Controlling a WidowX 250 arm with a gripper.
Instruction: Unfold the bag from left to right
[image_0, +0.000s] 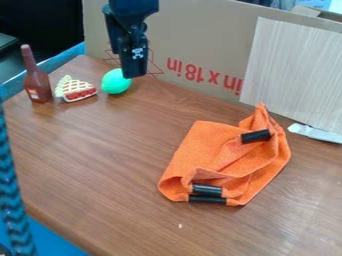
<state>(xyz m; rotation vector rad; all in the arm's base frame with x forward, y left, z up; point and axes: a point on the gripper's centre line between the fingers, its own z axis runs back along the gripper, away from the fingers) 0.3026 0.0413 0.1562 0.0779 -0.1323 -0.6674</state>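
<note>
The black gripper (134, 69) hangs at the upper left of the camera view, high over the far side of the table and well apart from the bag. An orange cloth bag (204, 150) lies crumpled right of centre, its right part folded over in creases with a raised peak at the back. One black tube piece (256, 136) sits on the bag's upper right. Two more black pieces lie close together at its front edge.
A brown bottle (37, 80), a toy pie slice (77, 90) and a green ball-like object (115, 82) stand at the table's far left. Cardboard (200, 35) and a pale board (294, 70) wall the back. A white object (314, 133) lies at the right edge.
</note>
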